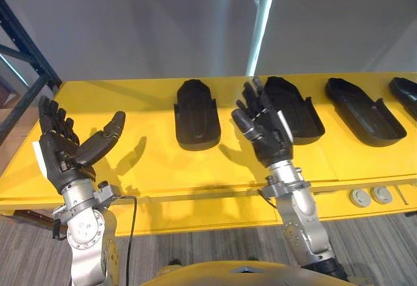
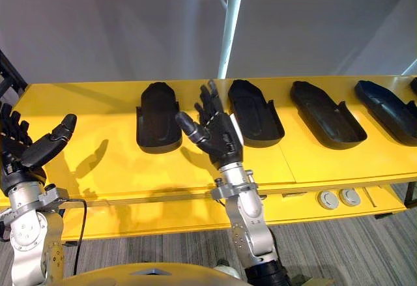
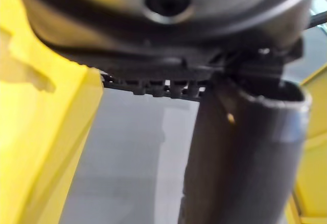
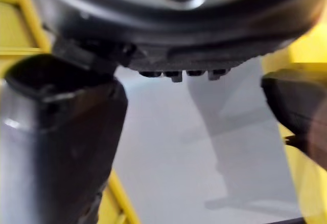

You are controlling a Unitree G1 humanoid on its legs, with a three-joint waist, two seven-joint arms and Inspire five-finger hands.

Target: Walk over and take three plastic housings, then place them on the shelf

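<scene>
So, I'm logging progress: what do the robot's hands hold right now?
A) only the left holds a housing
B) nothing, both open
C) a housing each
B: the left hand and right hand are open above the yellow table, with the black housings lying on it.
</scene>
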